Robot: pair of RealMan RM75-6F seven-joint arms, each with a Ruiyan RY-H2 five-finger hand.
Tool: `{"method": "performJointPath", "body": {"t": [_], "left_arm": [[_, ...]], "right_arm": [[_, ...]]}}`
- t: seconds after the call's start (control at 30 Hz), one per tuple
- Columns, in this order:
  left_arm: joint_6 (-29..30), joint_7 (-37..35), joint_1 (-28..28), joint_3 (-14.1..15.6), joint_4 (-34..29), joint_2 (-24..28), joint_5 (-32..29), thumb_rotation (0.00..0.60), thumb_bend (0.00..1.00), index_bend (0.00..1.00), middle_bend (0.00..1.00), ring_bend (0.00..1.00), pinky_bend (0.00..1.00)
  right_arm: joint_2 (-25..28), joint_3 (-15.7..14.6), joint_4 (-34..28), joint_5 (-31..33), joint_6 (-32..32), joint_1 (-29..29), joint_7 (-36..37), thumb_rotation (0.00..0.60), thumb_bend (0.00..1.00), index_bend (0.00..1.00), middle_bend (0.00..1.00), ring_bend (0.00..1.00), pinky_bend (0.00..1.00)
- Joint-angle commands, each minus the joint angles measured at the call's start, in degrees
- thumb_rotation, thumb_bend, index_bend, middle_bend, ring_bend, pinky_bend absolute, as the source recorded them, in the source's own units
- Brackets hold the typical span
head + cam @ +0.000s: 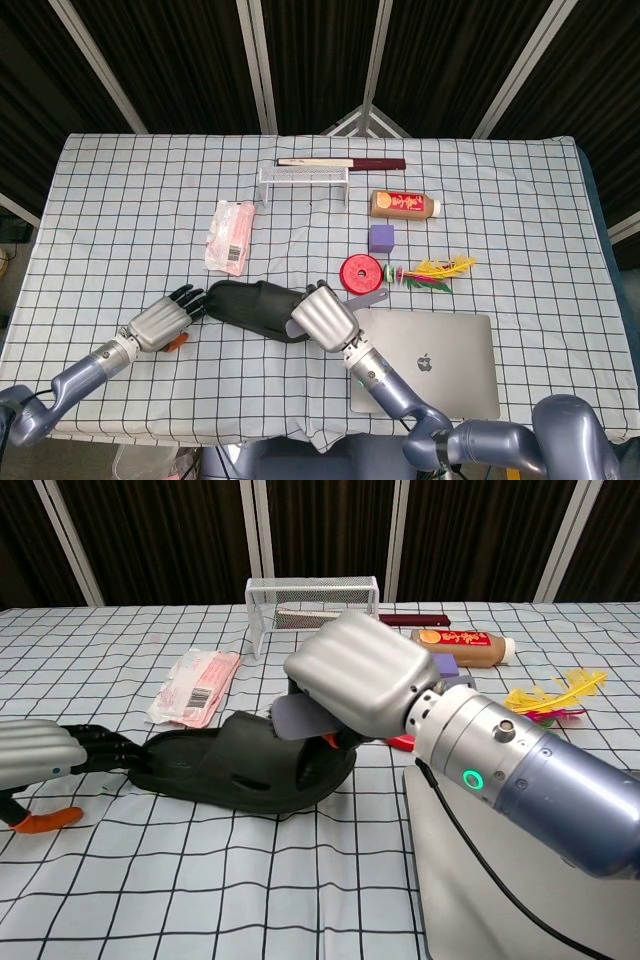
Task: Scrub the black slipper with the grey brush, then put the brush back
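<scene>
Both hands (322,314) (160,318) at slipper (240,770) ends

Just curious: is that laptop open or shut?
Shut: the laptop lies flat, lid down, logo facing up.

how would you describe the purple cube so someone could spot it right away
Start at the closed silver laptop at the table's near right, then look beyond it to the red disc. The purple cube sits just past that disc, in front of the lying brown bottle. It is the only small purple block there.
</scene>
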Motion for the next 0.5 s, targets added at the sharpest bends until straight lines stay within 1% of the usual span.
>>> {"method": "performJointPath", "body": {"t": [0.03, 0.23, 0.5], "left_arm": [[0.7, 0.4, 0.4, 0.0, -0.7, 0.6, 0.0, 0.555, 0.69, 0.10, 0.05, 0.00, 0.00], [2.7, 0.3, 1.1, -0.5, -2.6, 2.4, -0.1, 0.556, 0.68, 0.10, 0.05, 0.00, 0.00], [5.1, -1.4, 1.7, -1.4, -4.3, 4.2, -0.4, 0.560, 0.66, 0.07, 0.04, 0.00, 0.00]], "right_arm": [[1.7, -0.1, -2.2, -0.2, 1.0, -0.7, -2.2, 0.600, 1.00, 0.91, 0.83, 0.67, 0.73], [5.9, -0.3, -4.9, 1.0, 2.4, -2.7, -4.6, 0.600, 1.00, 0.91, 0.83, 0.67, 0.73], [9.7, 1.2, -3.4, 4.3, 3.5, -4.9, -1.4, 0.600, 1.00, 0.90, 0.83, 0.67, 0.73]]}}
